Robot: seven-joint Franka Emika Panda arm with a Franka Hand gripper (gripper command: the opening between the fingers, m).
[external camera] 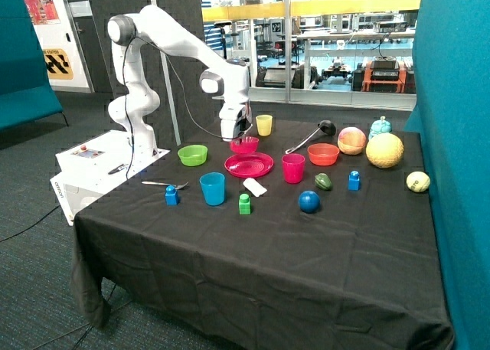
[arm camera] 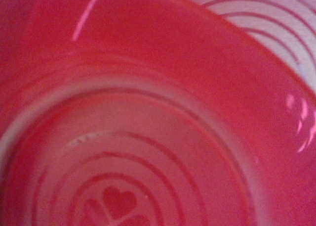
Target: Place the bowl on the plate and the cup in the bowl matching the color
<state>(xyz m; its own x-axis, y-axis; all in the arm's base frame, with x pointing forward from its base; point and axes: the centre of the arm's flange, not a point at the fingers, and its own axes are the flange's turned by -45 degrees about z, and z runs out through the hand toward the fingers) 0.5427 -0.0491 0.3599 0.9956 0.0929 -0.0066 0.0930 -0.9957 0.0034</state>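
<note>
The table [external camera: 260, 243], draped in black cloth, carries all items. The white Franka arm [external camera: 172, 32] rises from its base at the far left corner, arches over, and points its wrist straight down above the middle of the table.

The gripper [external camera: 239, 132] is at the left rim of the pink bowl [external camera: 245, 145]. The bowl hangs just above the pink plate [external camera: 249, 165], over its far edge. The wrist view is filled by the bowl's [arm camera: 148, 112] interior, with concentric rings and a heart mark at its floor, and the plate's [arm camera: 276, 23] ringed surface shows beyond the rim. The fingers are not visible there, but they clamp the bowl by its rim.

The pink cup [external camera: 293, 168] stands upright on the cloth just right of the plate, apart from the bowl.

Other items: a green bowl [external camera: 193, 155] left of the plate, an orange bowl [external camera: 323, 153] to the right, a blue cup [external camera: 213, 188] nearer the front edge, and a yellow cup [external camera: 264, 125] at the far side.
</note>
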